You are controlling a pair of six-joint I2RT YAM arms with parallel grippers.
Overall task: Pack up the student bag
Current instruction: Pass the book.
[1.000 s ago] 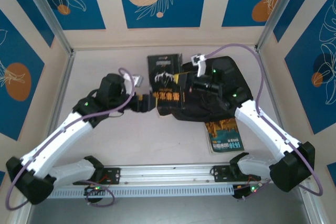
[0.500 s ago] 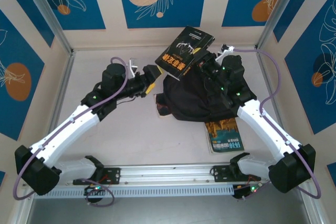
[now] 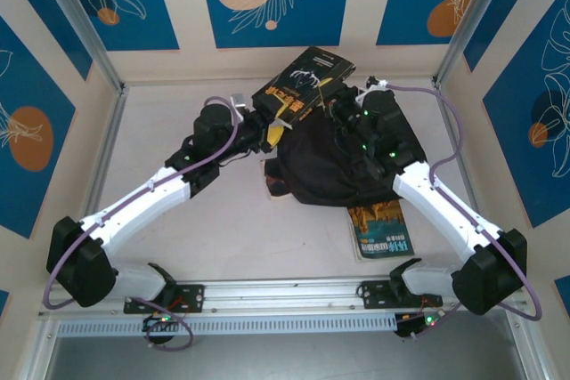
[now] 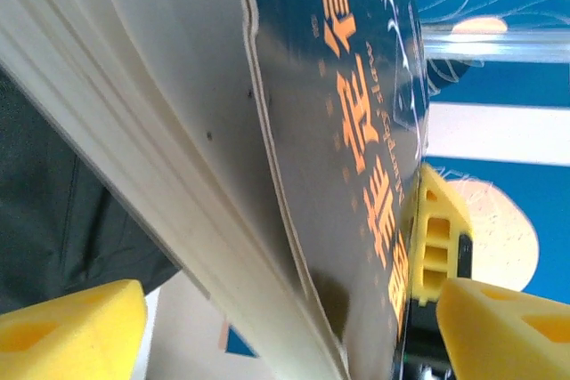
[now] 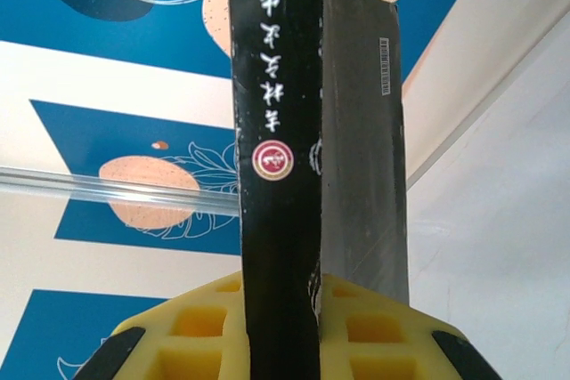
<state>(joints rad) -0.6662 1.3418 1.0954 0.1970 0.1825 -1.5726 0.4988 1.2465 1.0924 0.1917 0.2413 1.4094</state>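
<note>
- Looking down from above, we see the student bag [image 3: 325,175], a large soft black backpack. It lies slumped on the pale worktop [image 3: 178,238], right of centre and toward the far wall.
- A black book [image 3: 305,86] with orange characters on its cover is up in the air over the far left part of the bag. It is tilted, with one corner pointing at the back wall.
- The right end effector [image 5: 280,322] is clamped on this book. In the right wrist view its yellow pads [image 5: 200,322] press on both sides of the book's near end, and the spine faces the camera, running straight up the picture.
- The left end effector [image 3: 272,128] reaches in from the left and sits at the book's lower left edge.
- In the left wrist view its two yellow fingers [image 4: 71,327] stand wide apart in the bottom corners, with the book's page edges and cover passing between them.
- We see a clear gap between the pages and the finger at the lower left of that picture. We cannot tell whether the other finger touches the cover.
- A second book [image 3: 381,229] with a colourful cover lies flat on the worktop, touching the bag's near edge.
</note>
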